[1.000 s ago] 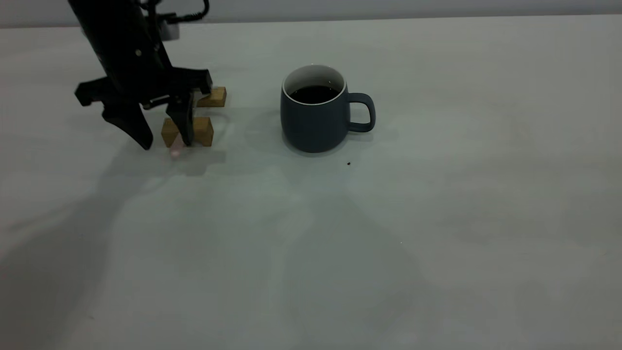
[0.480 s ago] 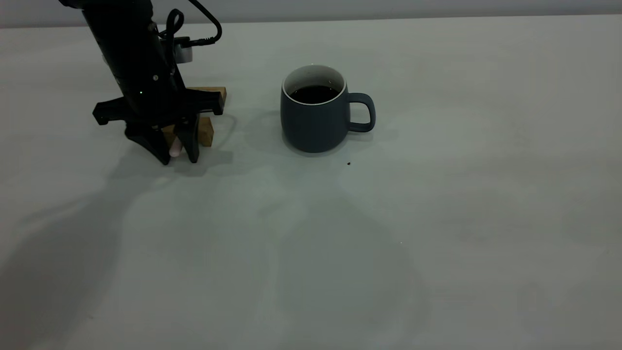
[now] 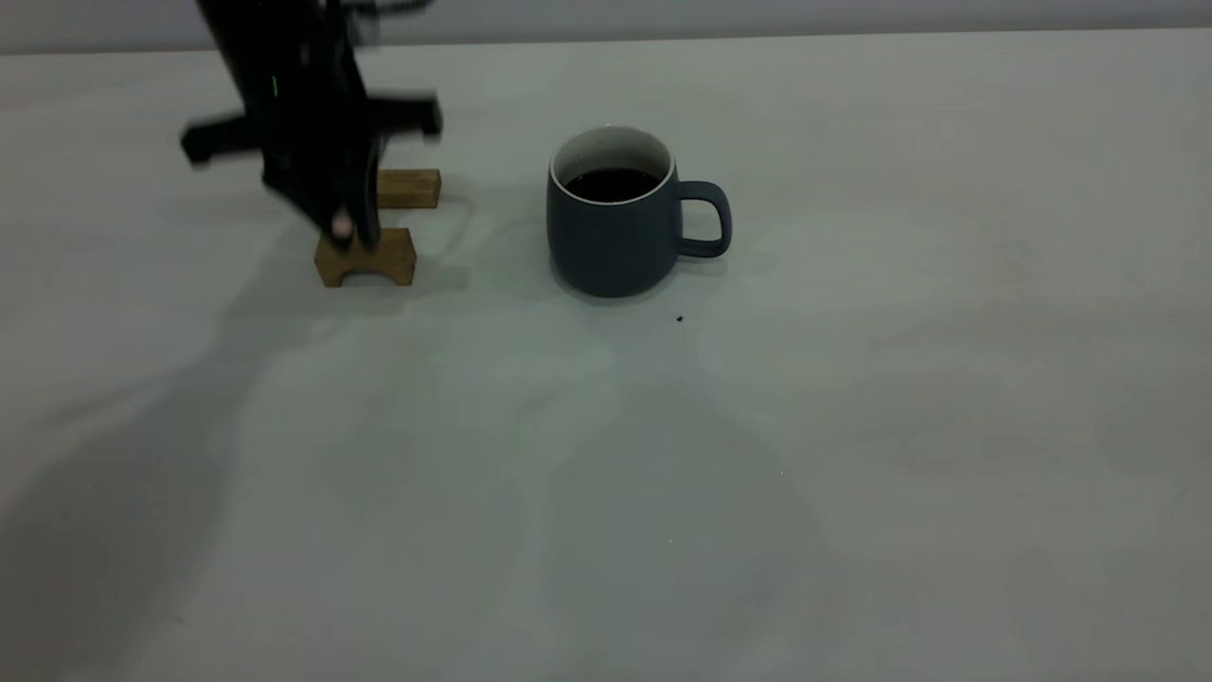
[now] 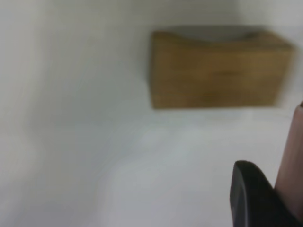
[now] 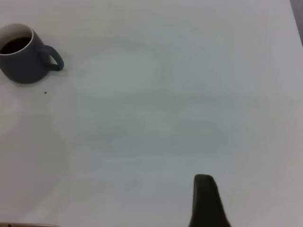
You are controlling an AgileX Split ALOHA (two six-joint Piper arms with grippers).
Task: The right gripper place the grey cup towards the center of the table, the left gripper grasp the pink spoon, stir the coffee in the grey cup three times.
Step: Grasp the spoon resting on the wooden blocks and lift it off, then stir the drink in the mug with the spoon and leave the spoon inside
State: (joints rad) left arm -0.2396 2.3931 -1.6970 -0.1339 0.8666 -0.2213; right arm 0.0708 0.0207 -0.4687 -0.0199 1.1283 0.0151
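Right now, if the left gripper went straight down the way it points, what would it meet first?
Probably the notched wooden block: the left gripper points down just above it. Depth is unclear.

A pale grey wall (image 3: 757, 14) runs behind, dimly lit.

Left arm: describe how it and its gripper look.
The left arm is matte black with a small green light on its body. The left gripper has a wide black crossbar and tapering black fingers. A black cable loops near its top.
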